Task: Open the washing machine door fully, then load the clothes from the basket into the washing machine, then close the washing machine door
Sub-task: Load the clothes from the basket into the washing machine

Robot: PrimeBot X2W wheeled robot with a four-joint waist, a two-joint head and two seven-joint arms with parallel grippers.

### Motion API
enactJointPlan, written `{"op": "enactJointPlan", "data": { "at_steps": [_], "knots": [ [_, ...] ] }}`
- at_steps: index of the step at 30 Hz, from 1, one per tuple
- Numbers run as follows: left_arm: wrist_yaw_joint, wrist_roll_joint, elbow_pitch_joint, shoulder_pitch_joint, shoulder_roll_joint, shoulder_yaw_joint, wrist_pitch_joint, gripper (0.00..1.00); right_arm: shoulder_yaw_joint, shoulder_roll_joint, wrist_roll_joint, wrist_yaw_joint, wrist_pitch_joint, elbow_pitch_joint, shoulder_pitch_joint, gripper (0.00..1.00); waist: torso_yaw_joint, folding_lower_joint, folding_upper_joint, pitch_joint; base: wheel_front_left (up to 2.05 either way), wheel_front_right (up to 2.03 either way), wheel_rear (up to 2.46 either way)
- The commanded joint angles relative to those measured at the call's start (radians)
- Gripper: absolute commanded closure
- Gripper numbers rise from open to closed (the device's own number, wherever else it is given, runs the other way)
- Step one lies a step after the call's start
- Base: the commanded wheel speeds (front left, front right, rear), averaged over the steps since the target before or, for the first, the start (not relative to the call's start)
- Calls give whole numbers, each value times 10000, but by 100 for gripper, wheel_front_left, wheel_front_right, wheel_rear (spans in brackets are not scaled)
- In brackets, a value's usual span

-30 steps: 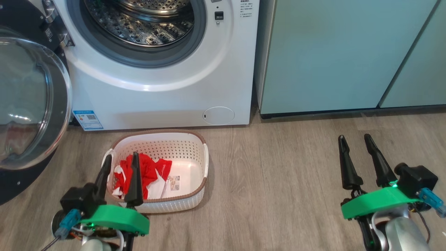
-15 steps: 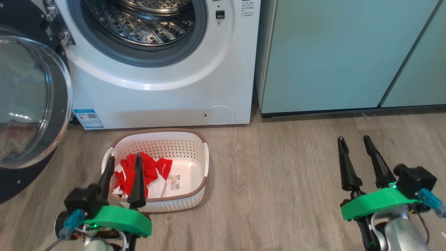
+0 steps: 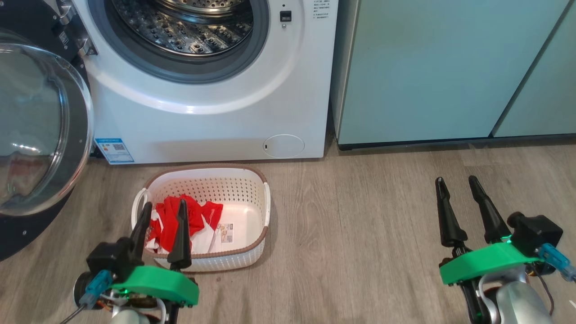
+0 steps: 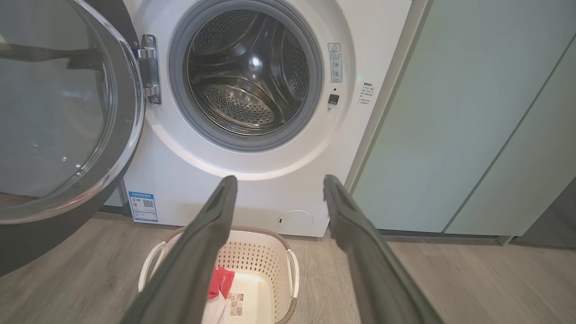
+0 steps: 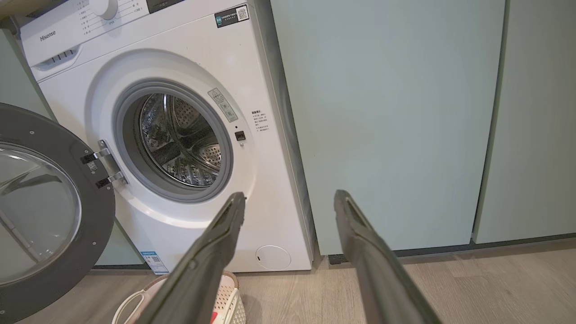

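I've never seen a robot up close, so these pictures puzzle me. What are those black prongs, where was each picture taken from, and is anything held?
The prongs are the fingers of a two-armed robot's grasping tools. One picture comes from a camera on its head, looking down: the left tool is open by the basket, the right tool open above the floor. Neither holds anything. The other two pictures come from a camera on each wrist, looking along that tool's fingers. The basket, with red and white clothes inside, stands on the floor before a washing machine whose round door is open. Teal cabinets stand beside it.
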State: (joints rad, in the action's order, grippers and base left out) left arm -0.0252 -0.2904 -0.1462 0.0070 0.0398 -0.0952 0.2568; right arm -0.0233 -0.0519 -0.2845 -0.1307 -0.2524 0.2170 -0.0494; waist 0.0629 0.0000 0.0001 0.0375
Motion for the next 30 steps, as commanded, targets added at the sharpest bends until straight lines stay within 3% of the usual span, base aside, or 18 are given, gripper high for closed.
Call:
{"op": "enactJointPlan", "data": {
  "at_steps": [1, 14, 26, 30],
  "knots": [
    [-42, 54, 380, -259, 105, 281, 49, 0, 271, 16, -47, 0, -93, -286, -312, 0, -2, 0, -1, -11, 0, 0, 0],
    [91, -176, 469, -311, 105, 391, 49, 0, 325, 16, -31, 0, -93, -236, -355, 0, -32, 0, -1, -38, 29, -29, 0],
    [82, -176, 417, -294, 104, 333, 49, 0, 430, 16, -7, 0, -93, -150, -369, 0, -89, 0, -1, 49, 180, -180, 0],
    [-144, -23, 324, -238, 104, 322, 49, 0, 456, 16, 3, 0, -93, -117, -353, 0, -126, 0, -1, 97, 204, -203, 0]
  ]
}}
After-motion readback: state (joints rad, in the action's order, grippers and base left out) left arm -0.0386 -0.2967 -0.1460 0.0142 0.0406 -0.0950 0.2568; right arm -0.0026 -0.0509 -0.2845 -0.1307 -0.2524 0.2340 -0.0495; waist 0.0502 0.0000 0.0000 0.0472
